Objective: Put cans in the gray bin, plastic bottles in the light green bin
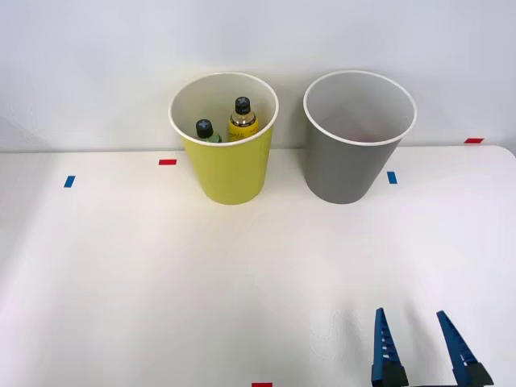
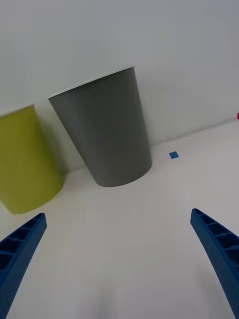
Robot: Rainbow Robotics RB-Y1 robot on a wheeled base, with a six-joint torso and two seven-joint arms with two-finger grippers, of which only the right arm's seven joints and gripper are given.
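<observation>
White tabletop, nothing loose on it — both plastic bottles (image 1: 224,124) stand inside the light green bin (image 1: 230,173) at far left. Beside it, the gray bin (image 1: 355,165) shows no can from here. Near right, the right gripper (image 1: 421,347) hangs with fingers apart and empty; I'd check the gray bin's contents before retreating.

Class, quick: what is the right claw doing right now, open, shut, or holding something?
Right claw: open, holding nothing, above the bare table.
</observation>
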